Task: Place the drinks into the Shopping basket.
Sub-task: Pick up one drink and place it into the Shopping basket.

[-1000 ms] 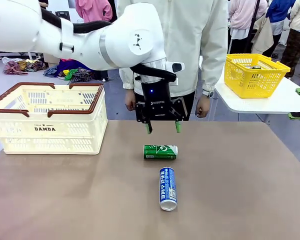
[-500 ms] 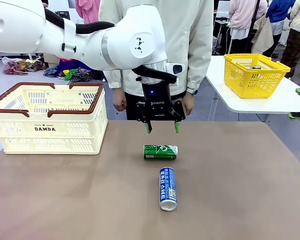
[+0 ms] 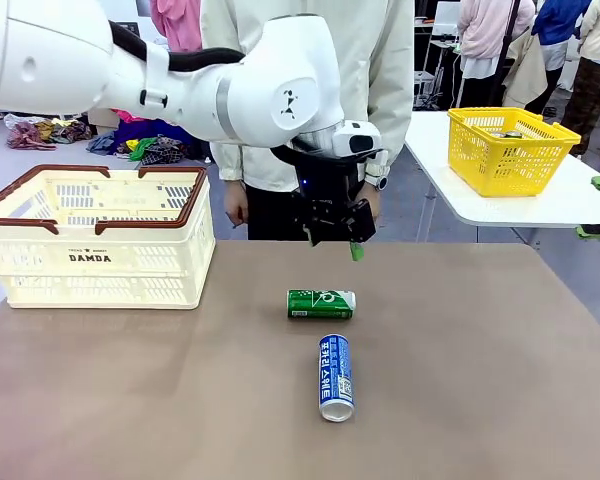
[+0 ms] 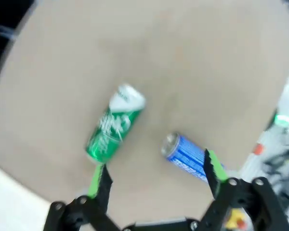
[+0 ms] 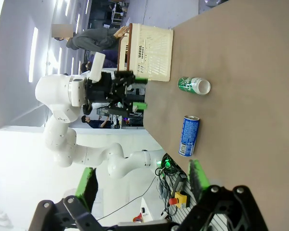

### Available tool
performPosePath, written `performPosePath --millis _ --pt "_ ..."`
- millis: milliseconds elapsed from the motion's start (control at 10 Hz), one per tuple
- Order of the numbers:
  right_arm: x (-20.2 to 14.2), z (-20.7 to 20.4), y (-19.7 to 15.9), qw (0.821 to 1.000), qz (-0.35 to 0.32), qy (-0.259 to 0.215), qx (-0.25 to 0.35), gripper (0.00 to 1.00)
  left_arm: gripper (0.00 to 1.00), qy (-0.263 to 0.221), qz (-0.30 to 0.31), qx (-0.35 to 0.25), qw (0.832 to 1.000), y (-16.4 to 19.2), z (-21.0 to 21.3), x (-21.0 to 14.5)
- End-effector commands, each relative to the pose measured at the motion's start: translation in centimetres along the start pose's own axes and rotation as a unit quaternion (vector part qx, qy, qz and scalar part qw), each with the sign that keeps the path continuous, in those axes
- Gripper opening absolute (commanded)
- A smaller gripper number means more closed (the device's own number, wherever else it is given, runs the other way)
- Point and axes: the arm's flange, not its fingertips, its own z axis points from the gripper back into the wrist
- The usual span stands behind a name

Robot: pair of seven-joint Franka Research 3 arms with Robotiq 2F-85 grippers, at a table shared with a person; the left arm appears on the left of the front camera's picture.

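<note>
Two drinks lie on their sides on the brown table: a green can (image 3: 321, 304) and, nearer me, a blue-and-white can (image 3: 336, 376). My left gripper (image 3: 338, 244) hangs open above the table just behind the green can, turned so that one green pad faces the camera. In the left wrist view the green can (image 4: 113, 127) and the blue can (image 4: 185, 154) lie below the open left gripper (image 4: 154, 173). The cream Shopping basket (image 3: 100, 235) stands at the table's left. My right gripper (image 5: 142, 180) is open, far from the green can (image 5: 193, 84), the blue can (image 5: 189, 135) and the basket (image 5: 147, 52).
A person (image 3: 310, 90) in a pale jacket stands at the far edge, right behind my left arm. A yellow mesh basket (image 3: 510, 150) sits on a separate white table (image 3: 540, 205) at the right. Bare tabletop lies between the cans and the cream basket.
My left gripper has rolled about its wrist and shifted slightly right above the green can. The person has stepped to the left. Both cans lie where they were.
</note>
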Motion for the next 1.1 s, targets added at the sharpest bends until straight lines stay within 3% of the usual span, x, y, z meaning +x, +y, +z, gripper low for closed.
performPosePath --millis 0,100,200,300,400,500,700,800,1000 --pt "0.0 -0.1 0.3 1.0 0.002 0.001 0.002 1.0 1.0 -0.154 -0.324 -0.048 0.932 1.2 -1.4 -1.7" --pt "0.0 -0.1 0.3 1.0 0.002 0.001 0.002 1.0 1.0 -0.124 -0.38 -0.043 0.915 1.4 -1.7 -1.8" --pt "0.0 -0.1 0.3 1.0 0.002 0.001 0.002 1.0 1.0 -0.067 -0.454 -0.051 0.887 1.7 -2.2 -1.5" --pt "0.0 -0.1 0.3 1.0 0.002 0.001 0.002 1.0 1.0 0.002 -0.464 -0.06 0.884 1.9 -2.8 -1.5" --pt "0.0 -0.1 0.3 1.0 0.002 0.001 0.002 1.0 1.0 0.032 -0.418 -0.088 0.903 2.2 -2.8 -1.2" --pt "0.0 -0.1 0.3 1.0 0.002 0.001 0.002 1.0 1.0 -0.035 -0.316 -0.009 0.948 0.7 -3.0 -0.1" --pt "0.0 -0.1 0.3 1.0 0.002 0.001 0.002 1.0 1.0 -0.035 -0.316 -0.009 0.948 0.7 -3.0 -0.1" --pt "0.0 -0.1 0.3 1.0 0.002 0.001 0.002 1.0 1.0 -0.023 -0.359 -0.042 0.932 1.0 -3.6 -0.4" --pt "0.0 -0.1 0.3 1.0 0.002 0.001 0.002 1.0 1.0 -0.02 -0.369 -0.028 0.929 2.5 -5.4 -0.6"
